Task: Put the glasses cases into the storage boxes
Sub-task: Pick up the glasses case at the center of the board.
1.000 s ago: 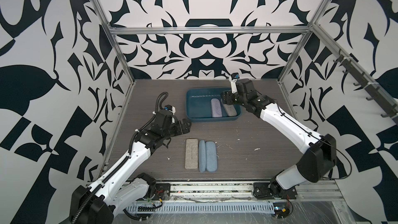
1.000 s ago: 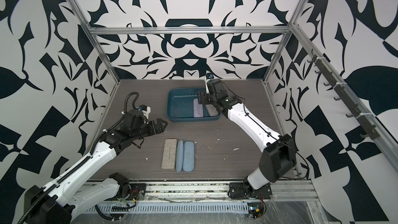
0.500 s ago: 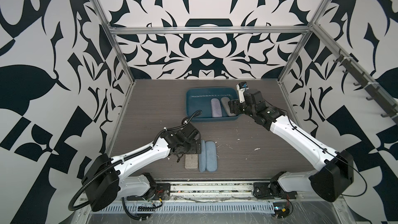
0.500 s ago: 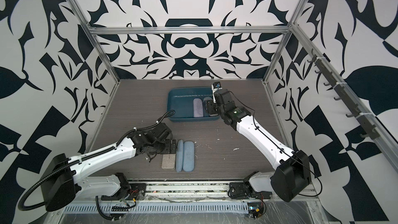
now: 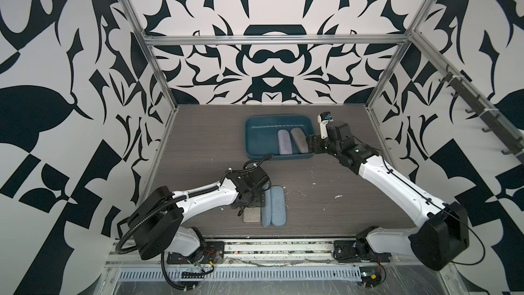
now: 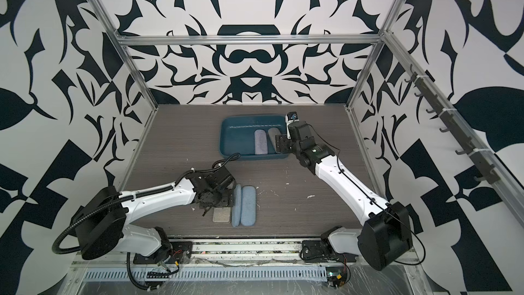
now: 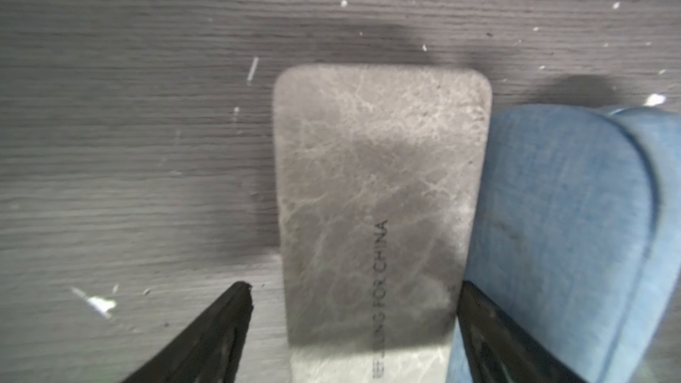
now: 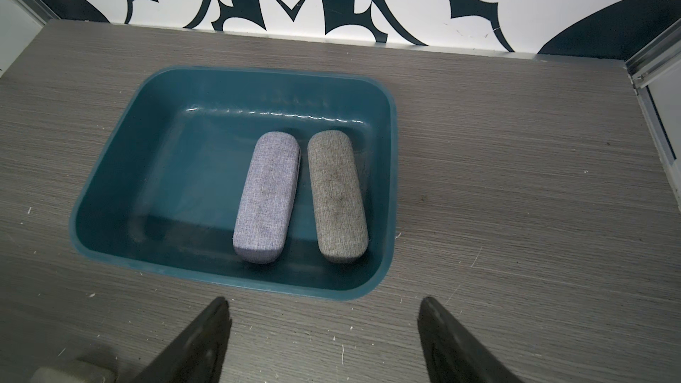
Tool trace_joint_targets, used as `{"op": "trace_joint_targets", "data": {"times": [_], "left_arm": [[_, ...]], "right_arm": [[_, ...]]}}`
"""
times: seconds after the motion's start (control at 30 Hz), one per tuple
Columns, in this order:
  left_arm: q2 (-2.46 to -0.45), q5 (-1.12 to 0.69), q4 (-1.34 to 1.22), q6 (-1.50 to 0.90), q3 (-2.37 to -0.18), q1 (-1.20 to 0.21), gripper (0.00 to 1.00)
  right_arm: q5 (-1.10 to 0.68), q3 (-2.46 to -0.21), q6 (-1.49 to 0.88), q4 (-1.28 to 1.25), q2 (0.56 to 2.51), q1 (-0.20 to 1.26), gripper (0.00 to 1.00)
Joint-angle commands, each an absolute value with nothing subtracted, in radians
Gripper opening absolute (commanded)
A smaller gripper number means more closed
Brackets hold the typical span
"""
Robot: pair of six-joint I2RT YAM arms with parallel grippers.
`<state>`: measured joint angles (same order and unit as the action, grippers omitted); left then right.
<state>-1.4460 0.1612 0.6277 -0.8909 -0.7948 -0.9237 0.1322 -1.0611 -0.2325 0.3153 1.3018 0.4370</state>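
The left end effector point(image 7: 355, 291) stood open astride the beige case point(image 7: 379, 178), which lay on the near worktop point(image 7: 129, 141) touching a light blue case point(image 7: 552, 233). A square close was needed, without catching the blue one. The right end effector point(image 8: 324, 311) hung open and empty.

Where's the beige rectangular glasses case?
In both top views the beige case lies at the table's front, left of a light blue oblong case, under the left claw.

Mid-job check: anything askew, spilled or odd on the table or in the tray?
Minor only: the grey-brown case lies slanted beside the lilac case in the tray, and white flecks litter the table.
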Motion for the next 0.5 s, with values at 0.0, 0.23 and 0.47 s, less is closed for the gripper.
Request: {"op": "trace_joint_targets", "data": {"times": [0.0,0.23,0.47], "left_arm": [[-1.492,0.176,0.648,-0.899,-0.811,-0.928,0.87],[-1.530,0.187,0.640,-0.897,-0.828,-0.934,0.75],[-1.528,0.212,0.663,-0.919,-0.847,-0.943,0.46]], "right_arm": [[0.114,-1.058,-0.240,0.281,1.289,0.425,0.83],[0.098,-1.048,-0.246,0.273,1.297,0.408,0.83],[0.083,-1.044,-0.252,0.267,1.312,0.397,0.83]]}}
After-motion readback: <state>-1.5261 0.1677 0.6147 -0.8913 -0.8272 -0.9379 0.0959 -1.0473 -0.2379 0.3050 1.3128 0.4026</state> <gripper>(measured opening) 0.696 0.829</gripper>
